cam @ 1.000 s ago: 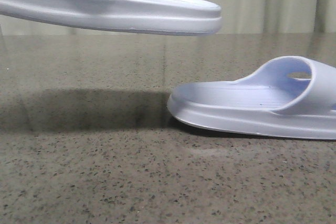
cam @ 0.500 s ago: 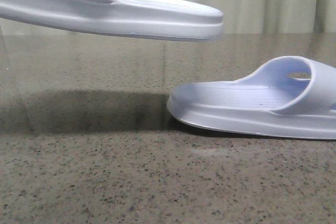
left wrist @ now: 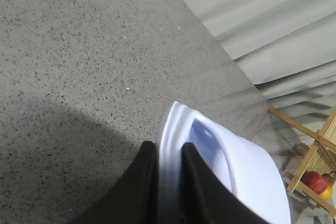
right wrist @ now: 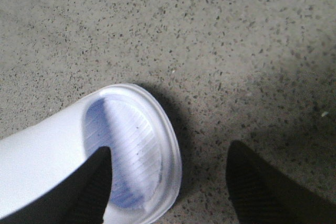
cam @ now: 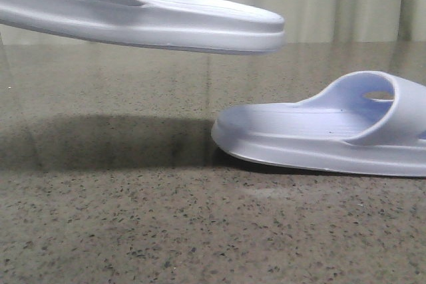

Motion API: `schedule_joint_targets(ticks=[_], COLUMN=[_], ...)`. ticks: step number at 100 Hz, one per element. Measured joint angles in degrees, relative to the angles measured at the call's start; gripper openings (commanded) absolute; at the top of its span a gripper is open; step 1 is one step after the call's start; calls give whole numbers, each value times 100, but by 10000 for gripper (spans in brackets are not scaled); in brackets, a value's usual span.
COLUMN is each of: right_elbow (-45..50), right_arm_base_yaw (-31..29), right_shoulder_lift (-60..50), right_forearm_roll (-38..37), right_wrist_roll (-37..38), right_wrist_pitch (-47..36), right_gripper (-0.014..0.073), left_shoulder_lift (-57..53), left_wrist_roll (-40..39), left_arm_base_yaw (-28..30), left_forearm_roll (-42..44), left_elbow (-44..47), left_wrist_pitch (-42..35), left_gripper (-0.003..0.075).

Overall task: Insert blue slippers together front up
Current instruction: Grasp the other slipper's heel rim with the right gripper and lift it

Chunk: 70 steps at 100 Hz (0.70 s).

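Above the left half of the speckled stone tabletop (cam: 133, 231) hangs the lifted slipper (cam: 153, 21), clear of the surface, its shadow lying broad beneath it. Compared with a second ago its rounded end has crept a little toward the right and dipped slightly, so it now tilts gently down toward its partner. That drift reads as the carrying arm bringing the two together, though a clear gap in height remains between them.

Toward the right edge of the tabletop the resting slipper (cam: 326, 134) lies flat, sole down, strap arching at the far right; it has not shifted over the same second. Its near rounded end sits almost under the tip of the raised one.

In the left wrist view the left gripper (left wrist: 169, 177) is clamped on the rim of the lifted slipper (left wrist: 226, 166), one dark finger on each side of the sole wall, holding it by the edge. In the right wrist view the right gripper (right wrist: 173, 192) stands spread wide, one finger (right wrist: 97, 177) over the ribbed footbed of the resting slipper (right wrist: 121, 145) and the other out over bare stone, holding nothing.

My judgement: the nesting has not begun; the held shoe must next be lined up with the other's strap opening, and the thin edge grip could let it swing.
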Motion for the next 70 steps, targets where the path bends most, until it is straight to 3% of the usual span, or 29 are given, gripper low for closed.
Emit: schedule_joint_targets(ticks=[55, 70], right_elbow=[0, 0], right_arm_base_yaw=[0, 73], right_shoulder_lift=[925, 1066], right_forearm_roll=[202, 250], right_wrist_roll=[0, 11], right_wrist_pitch=[-665, -906], right_gripper=[403, 351], left_shoulder_lift=[0, 0], left_wrist_roll=[0, 0], left_arm_base_yaw=[0, 0], left_forearm_roll=[-152, -189], left_elbow=[0, 0], left_wrist_pitch=[32, 40], left_gripper=[16, 16])
